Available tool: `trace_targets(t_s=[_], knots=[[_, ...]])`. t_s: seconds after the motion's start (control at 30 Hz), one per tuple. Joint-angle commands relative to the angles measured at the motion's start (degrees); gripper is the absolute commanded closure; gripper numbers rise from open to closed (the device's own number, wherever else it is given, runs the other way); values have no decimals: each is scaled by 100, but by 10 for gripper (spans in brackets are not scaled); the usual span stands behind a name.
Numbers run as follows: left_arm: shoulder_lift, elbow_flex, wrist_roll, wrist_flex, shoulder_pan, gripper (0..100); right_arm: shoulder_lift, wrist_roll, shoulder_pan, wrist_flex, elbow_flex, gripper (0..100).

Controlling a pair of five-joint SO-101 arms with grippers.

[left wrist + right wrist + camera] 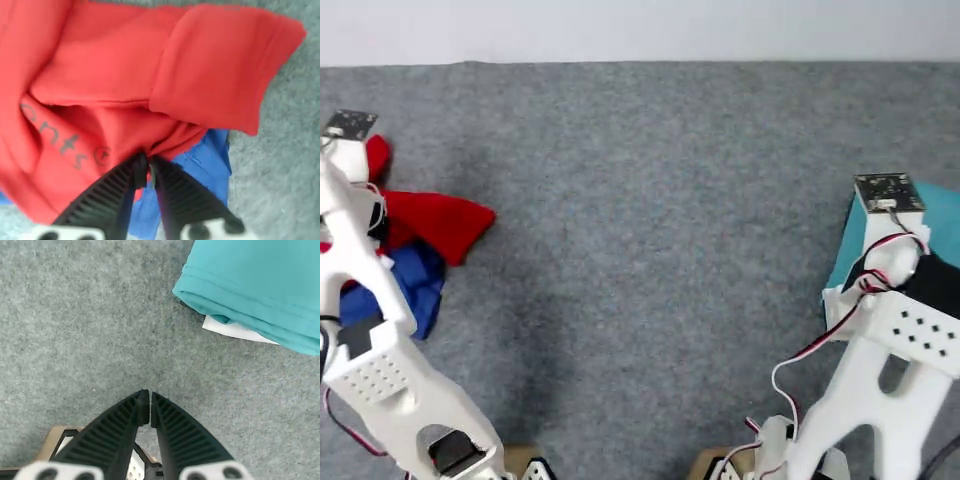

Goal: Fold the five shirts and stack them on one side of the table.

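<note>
Here the left jaws pinch the red shirt [100,90], crumpled over the blue shirt [202,165] at the edge of the surface [650,200]. The right jaws are clenched empty above it, near the teal shirt [260,285].

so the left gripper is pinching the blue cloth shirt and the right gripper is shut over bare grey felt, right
No: the left gripper is pinching the red cloth shirt; the blue cloth shirt lies under it, as the left wrist view shows. The right gripper is shut over bare grey felt.
</note>
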Motion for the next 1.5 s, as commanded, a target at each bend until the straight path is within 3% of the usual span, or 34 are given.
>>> trace_targets(t_s=[0.0, 0.13, 0.37, 0.57, 0.77, 0.83, 0.9, 1.03, 1.17, 1.3, 1.47], knots=[[-62, -655, -26, 299, 97, 996, -163, -70, -48, 224, -53, 990], [-62, -1534, 220, 914, 299, 996, -163, -70, -40, 224, -44, 990], [-712, -2484, 1196, 949, 695, 996, -171, -70, -40, 224, -53, 990], [-1837, -2281, 1626, 941, 1978, 995, -171, -79, -40, 224, -53, 990], [-2611, -1604, 1662, 941, 3710, 995, -171, -220, -40, 224, -35, 990], [-2673, -1367, 1653, 923, 3982, 995, -171, -299, -40, 224, -35, 990], [-2664, -1165, 1653, 905, 3974, 994, -171, -299, -40, 224, -35, 990], [-2664, -541, 1477, 888, 3226, 987, -171, -308, -40, 233, -35, 990], [-2664, 163, 818, 844, 2295, 885, -171, -308, -40, 233, -35, 990], [-2655, 980, 519, 220, 1600, 811, -163, -308, -40, 233, -26, 990], [-2655, 2158, 141, -888, 1407, 806, -163, -308, -40, 233, -26, 990]])
